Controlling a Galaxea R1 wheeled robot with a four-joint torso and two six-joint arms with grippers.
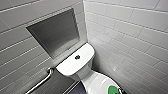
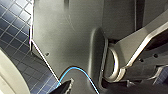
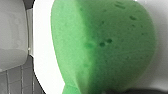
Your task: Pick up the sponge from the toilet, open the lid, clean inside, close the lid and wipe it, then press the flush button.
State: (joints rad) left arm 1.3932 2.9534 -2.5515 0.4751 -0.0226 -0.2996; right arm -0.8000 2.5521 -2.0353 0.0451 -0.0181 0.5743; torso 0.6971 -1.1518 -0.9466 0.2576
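Observation:
The white toilet stands in the tiled corner, its tank [image 1: 75, 63] toward the wall with the round dark flush button [image 1: 77, 57] in the middle of the tank top. The lid [image 1: 98, 83] is down, at the lower edge of the head view. The bright green sponge [image 1: 113, 90] is held just above the lid there. In the right wrist view the sponge [image 3: 105, 47] looms very close and creased, with the white lid [image 3: 43, 50] behind it; my right gripper is shut on it, fingers hidden. A serrated dark fingertip [image 2: 66, 86] of my open left gripper hangs over the dark tiled floor [image 2: 15, 32].
A grey recessed niche [image 1: 55, 32] is set in the left wall above the tank. A metal grab bar [image 1: 41, 81] runs along that wall left of the toilet. The right tiled wall [image 1: 130, 37] stands close beside the tank. A blue cable [image 2: 77, 71] crosses my own grey body.

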